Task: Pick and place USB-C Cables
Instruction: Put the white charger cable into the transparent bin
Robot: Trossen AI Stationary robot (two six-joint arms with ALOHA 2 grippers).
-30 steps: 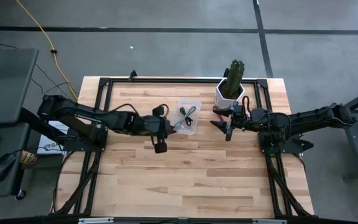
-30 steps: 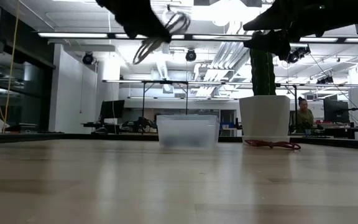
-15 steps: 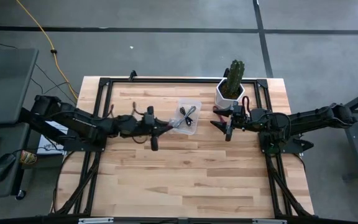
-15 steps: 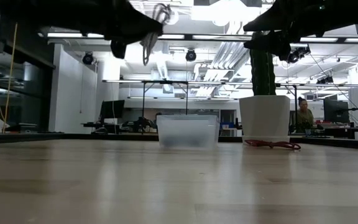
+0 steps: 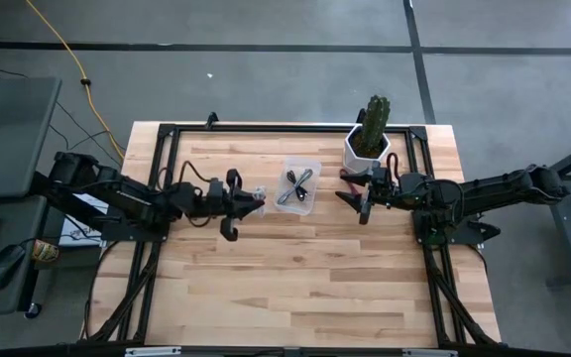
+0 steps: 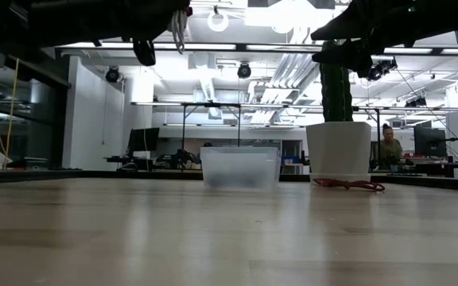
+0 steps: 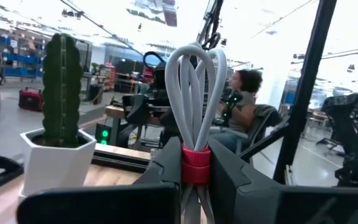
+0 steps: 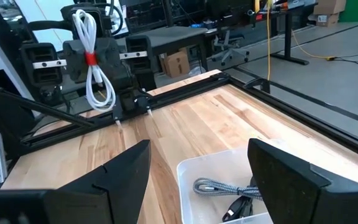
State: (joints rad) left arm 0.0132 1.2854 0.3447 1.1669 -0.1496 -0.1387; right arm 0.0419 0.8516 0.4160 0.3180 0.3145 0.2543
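Note:
My left gripper [image 5: 249, 200] hovers left of the clear container [image 5: 300, 185], shut on the whitish cable [image 8: 92, 59], whose loops [image 7: 194, 93] stick out past the fingers. The container's wall [image 8: 188, 177] encloses a grey braided cable [image 8: 213, 185] and a black one [image 8: 238, 208]. The dark red cable [image 5: 348, 177] lies flat on the table beside the cactus pot, and it also shows in the low view [image 6: 348, 184]. My right gripper [image 5: 363, 208] hangs open above the table, just right of the container, its fingers wide apart [image 8: 197, 177]. My left gripper pinches the whitish cable at its red band [image 7: 196, 163], at the middle of the bundle, between the two fingers. The fingers lie level, pointing toward the table's right. The bundle stands upright across them, lifted clear, with loops above and below the band.
A cactus in a white pot [image 5: 368, 139] stands at the far side, right of the container. Black frame rails [image 5: 266, 129] run along the table's edges. Bare wood lies toward the near edge. A person [image 6: 388, 147] sits in the room beyond.
My left gripper has drawn back toward the table's left edge, away from the container, carrying the whitish cable with it, and has turned about its wrist so the bundle now stands upright. The right arm has kept still.

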